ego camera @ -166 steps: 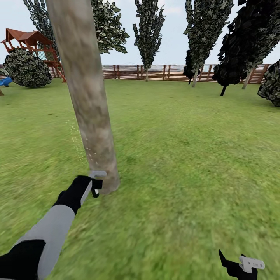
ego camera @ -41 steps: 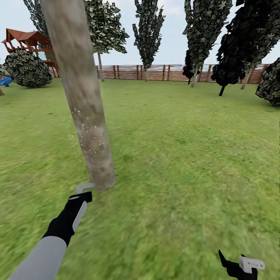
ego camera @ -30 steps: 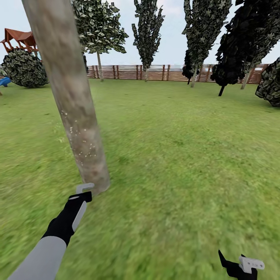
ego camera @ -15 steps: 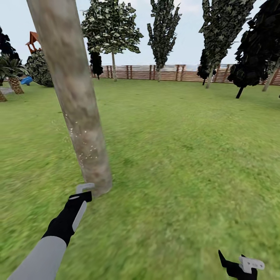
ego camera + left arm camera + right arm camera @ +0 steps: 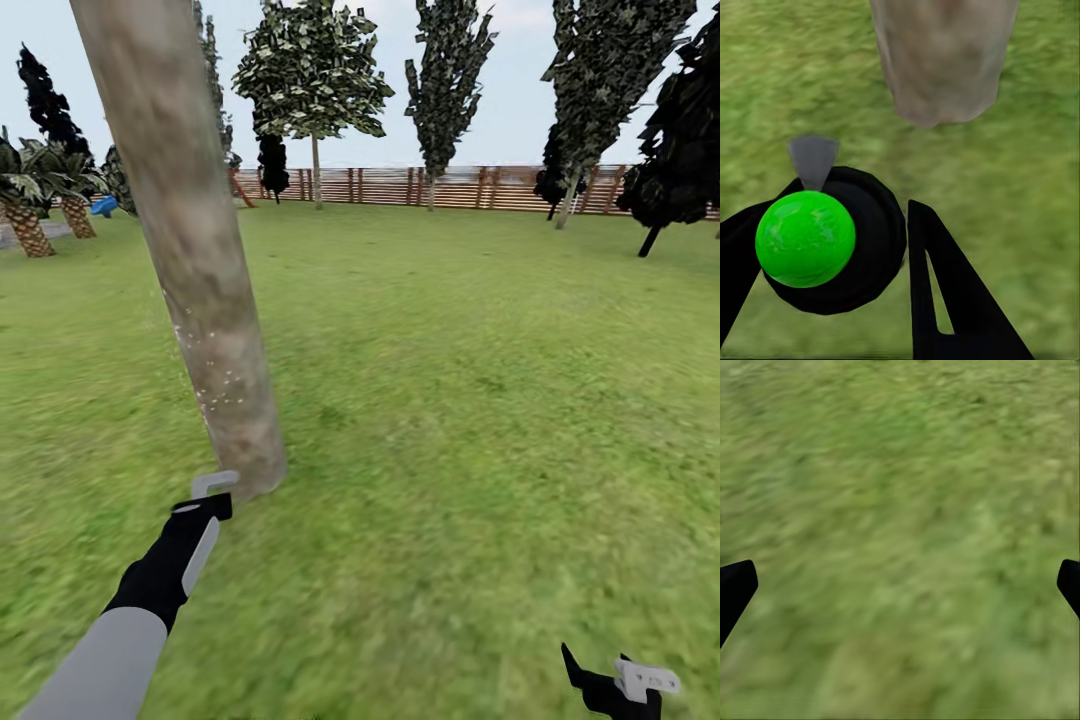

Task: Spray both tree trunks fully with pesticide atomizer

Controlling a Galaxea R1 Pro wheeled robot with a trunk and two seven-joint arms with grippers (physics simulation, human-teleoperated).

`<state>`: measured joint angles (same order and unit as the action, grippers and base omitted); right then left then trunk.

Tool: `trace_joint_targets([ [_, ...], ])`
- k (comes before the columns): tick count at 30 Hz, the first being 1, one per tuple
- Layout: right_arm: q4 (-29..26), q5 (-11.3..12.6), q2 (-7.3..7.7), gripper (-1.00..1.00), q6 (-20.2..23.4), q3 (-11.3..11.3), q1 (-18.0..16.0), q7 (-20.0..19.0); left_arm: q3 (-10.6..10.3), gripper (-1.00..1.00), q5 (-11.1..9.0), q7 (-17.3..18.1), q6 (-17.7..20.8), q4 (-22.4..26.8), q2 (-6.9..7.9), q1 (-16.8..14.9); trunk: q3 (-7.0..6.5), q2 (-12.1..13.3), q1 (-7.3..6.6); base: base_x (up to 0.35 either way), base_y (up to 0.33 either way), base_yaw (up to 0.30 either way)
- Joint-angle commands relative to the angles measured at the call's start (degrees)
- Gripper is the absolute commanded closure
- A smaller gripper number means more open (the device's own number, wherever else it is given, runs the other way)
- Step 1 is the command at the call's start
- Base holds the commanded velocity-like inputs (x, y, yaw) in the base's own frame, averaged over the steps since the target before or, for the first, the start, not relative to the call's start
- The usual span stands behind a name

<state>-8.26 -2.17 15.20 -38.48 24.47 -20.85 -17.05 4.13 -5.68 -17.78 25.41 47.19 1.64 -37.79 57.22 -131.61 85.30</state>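
A thick pale grey-beige tree trunk (image 5: 195,250) leans across the left of the head view, its base on the grass. Fine whitish pesticide specks (image 5: 215,385) dot its lower part. Just short of the trunk's base, my left gripper (image 5: 207,492) is shut on the pesticide atomizer (image 5: 806,238), a black body with a bright green ball and a grey nozzle (image 5: 813,159) aimed at the trunk base (image 5: 941,67). In the left wrist view the black fingers (image 5: 945,292) flank the atomizer. My right gripper (image 5: 622,682) hangs low at the right, open (image 5: 900,585) over bare grass.
Green lawn (image 5: 480,380) stretches to a brown slat fence (image 5: 450,187). Several dark-leaved trees stand along it, one with a thin bare trunk (image 5: 316,185). Small palms (image 5: 25,225) and a blue object (image 5: 103,206) are at the far left.
The view has swung left, bringing the palms in and hiding the red play structure. Since 5.5 s ago my left gripper has drawn back and lower, and specks now dot the trunk face.
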Motion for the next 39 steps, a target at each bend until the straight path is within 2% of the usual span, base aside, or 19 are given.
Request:
trace_joint_targets([
  [1,0.0,0.0,-0.01,-1.00,0.0,0.0,0.0,0.0,0.0,1.00,0.0,0.0,0.0,0.0,0.02,0.0,0.00,0.0,0.00,0.005,-0.275,0.275],
  [11,0.0,0.0,0.00,-1.00,0.0,0.0,0.0,0.0,-0.1,1.00,0.0,0.0,0.1,0.0,0.01,0.0,0.00,0.0,0.00,0.072,-0.275,0.271],
  [25,0.0,0.0,0.00,-1.00,0.0,0.0,0.0,0.0,-0.1,1.00,0.0,0.0,0.1,0.0,-0.06,0.0,0.00,0.0,0.00,0.017,-0.275,0.029],
  [39,0.0,0.1,0.00,-1.00,0.0,0.0,0.0,0.0,-0.2,1.00,-0.1,0.0,0.1,0.1,-0.13,0.0,0.00,0.0,0.00,0.098,-0.263,0.239],
])
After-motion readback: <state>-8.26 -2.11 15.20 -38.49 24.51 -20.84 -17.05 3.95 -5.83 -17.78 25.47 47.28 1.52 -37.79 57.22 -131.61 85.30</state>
